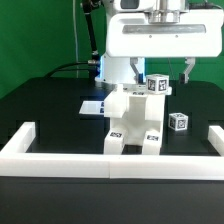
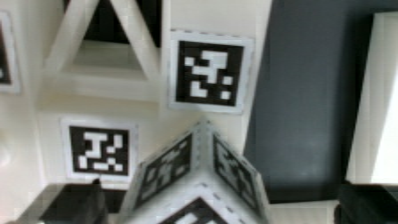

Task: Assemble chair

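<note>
In the exterior view the half-built chair (image 1: 130, 122) stands mid-table on the black table (image 1: 45, 110), just behind the white border wall (image 1: 110, 160). A tagged cube (image 1: 157, 86) tops it at one o'clock. The gripper (image 1: 163, 72) hangs directly above that cube, jaws spread wider than it and clamping nothing. A loose tagged block (image 1: 178, 121) sits at the chair's three o'clock, and the marker board (image 1: 93, 105) lies at its ten o'clock. In the wrist view the tagged cube (image 2: 199, 180) looms close against the chair's white tagged panels, with a dark fingertip (image 2: 68, 205) on each side of it.
</note>
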`<action>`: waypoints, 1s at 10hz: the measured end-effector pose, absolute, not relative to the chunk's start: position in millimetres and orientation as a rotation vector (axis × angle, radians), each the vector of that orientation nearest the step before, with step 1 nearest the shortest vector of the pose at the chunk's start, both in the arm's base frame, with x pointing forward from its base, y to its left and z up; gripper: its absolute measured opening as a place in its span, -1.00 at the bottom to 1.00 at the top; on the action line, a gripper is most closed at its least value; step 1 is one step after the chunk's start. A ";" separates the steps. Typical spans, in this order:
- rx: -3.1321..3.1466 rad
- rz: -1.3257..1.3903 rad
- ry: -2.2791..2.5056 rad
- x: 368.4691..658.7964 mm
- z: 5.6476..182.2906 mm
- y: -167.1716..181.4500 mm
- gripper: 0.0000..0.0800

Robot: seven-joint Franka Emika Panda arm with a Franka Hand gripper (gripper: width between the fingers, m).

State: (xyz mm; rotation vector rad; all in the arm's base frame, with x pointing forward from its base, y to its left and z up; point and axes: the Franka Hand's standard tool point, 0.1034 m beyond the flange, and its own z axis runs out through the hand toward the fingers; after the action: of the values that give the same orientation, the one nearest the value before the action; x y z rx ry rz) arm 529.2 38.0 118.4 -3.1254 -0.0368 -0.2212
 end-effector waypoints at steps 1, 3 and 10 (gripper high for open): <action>-3.133 -0.220 -0.150 529.4 118.5 37.1 0.62; -3.137 -0.217 -0.363 530.1 118.9 33.9 0.62; -3.143 -0.215 -0.323 530.0 118.1 32.5 -0.28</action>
State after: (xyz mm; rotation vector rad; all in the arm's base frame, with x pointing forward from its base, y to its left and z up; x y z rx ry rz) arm 530.0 32.5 118.1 -3.1433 -0.3232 -0.2146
